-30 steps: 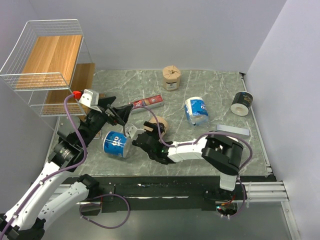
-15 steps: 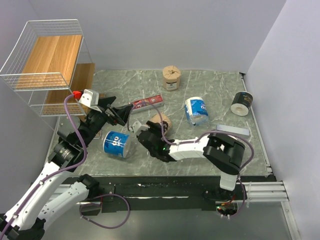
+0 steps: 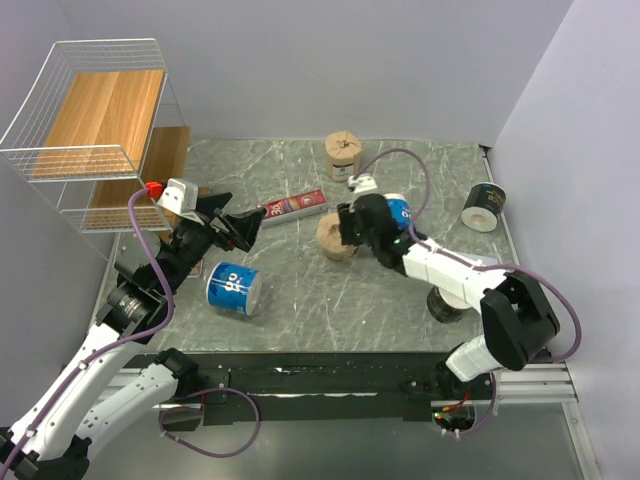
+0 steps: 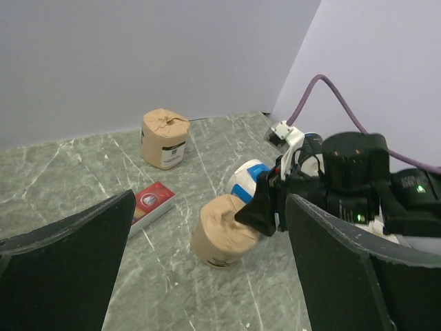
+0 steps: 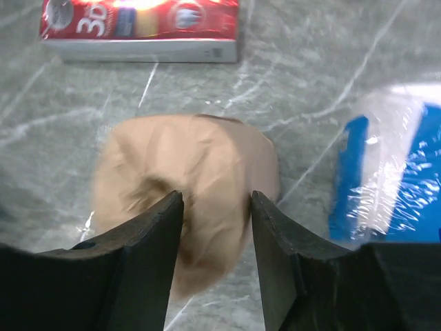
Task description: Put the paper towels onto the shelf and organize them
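Note:
My right gripper (image 3: pixel 345 225) (image 5: pixel 217 196) has its jaws drawn in on the crumpled top of a kraft-brown paper towel roll (image 3: pixel 332 240) (image 4: pixel 222 238) (image 5: pixel 186 200). That roll stands tilted on the table centre, and its paper fills the gap between the fingers. My left gripper (image 3: pixel 255 228) (image 4: pixel 210 200) hangs wide open to the left of that roll, holding nothing. Other rolls lie about: a blue-and-white one (image 3: pixel 233 288) near my left arm, another (image 3: pixel 398 210) (image 5: pixel 386 172) behind the right wrist, a brown one (image 3: pixel 343 155) (image 4: pixel 165 138) at the back and a dark one (image 3: pixel 485 205) far right. The shelf (image 3: pixel 95 125) stands at the back left.
A flat red box (image 3: pixel 295 205) (image 4: pixel 151 205) (image 5: pixel 141 27) lies between the two grippers, just beyond the held roll. A dark round thing (image 3: pixel 443 305) sits partly under my right forearm. Walls close the table at the back and right.
My right arm has swung from the near left side of the brown roll round to its right, and its jaws have closed in on the roll. The left arm has not moved.

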Robot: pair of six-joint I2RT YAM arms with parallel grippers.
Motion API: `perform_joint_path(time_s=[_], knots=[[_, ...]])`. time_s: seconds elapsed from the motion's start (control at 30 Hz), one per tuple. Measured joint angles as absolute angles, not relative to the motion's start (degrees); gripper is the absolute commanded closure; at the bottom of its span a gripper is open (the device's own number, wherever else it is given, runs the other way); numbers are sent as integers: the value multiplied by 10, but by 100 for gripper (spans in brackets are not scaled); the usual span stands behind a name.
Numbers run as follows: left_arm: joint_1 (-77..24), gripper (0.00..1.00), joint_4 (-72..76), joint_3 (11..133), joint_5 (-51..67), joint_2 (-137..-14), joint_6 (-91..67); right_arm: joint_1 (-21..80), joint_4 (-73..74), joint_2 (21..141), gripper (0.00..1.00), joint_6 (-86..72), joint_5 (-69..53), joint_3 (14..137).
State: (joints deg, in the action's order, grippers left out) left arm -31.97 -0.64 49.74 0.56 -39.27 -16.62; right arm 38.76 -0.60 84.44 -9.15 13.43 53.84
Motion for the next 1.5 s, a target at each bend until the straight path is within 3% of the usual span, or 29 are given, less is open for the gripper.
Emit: perform_joint_path(time_s=[0.17,0.6,0.8,0.83,0.93,1.27,1.5], knots=[[-320,4,-6,497,6,-396,-166,320,46,858,47,-160,11,557],[-320,4,-7,497,-3,-410,-166,317,65,900,42,-227,-170,592],[-320,3,-12,499,-20,-443,-156,317,88,877,21,-232,-196,588],[-320,3,-14,500,-23,-452,-155,317,90,861,12,-230,-196,582],[-321,3,-23,511,-27,-502,-147,317,95,789,1,-218,-192,551],[-376,3,-199,699,-28,-760,-126,319,134,478,0,-164,-138,418],[-456,5,-273,800,-39,-897,-127,319,155,334,1,-150,-104,371]])
